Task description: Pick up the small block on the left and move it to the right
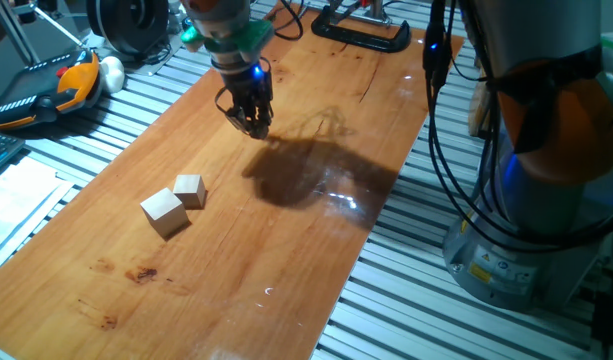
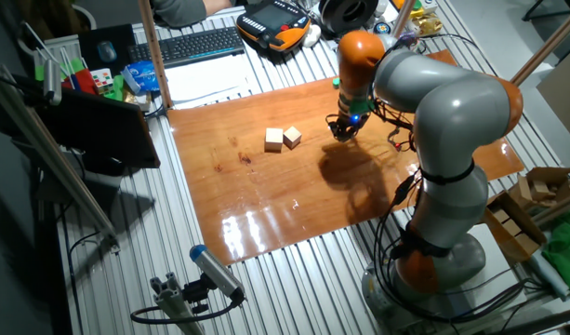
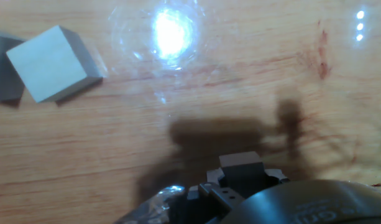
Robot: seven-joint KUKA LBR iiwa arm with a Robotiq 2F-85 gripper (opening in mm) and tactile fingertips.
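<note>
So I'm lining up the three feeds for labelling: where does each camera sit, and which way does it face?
One fixed view: low at one end of the wooden board, looking along it at two wooden cubes, the gripper and the arm's base.
The other fixed view: high at the side, looking down on the whole arm and surrounding clutter.
Hand view: on the hand, facing down at the board; only the gripper's front shows.
Shared: all three show the cubes.

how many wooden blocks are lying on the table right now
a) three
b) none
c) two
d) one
c: the fixed views show just two pale cubes on the wooden board, a larger block and a smaller block close beside it, while the gripper is off to one side, well away from both.
</note>
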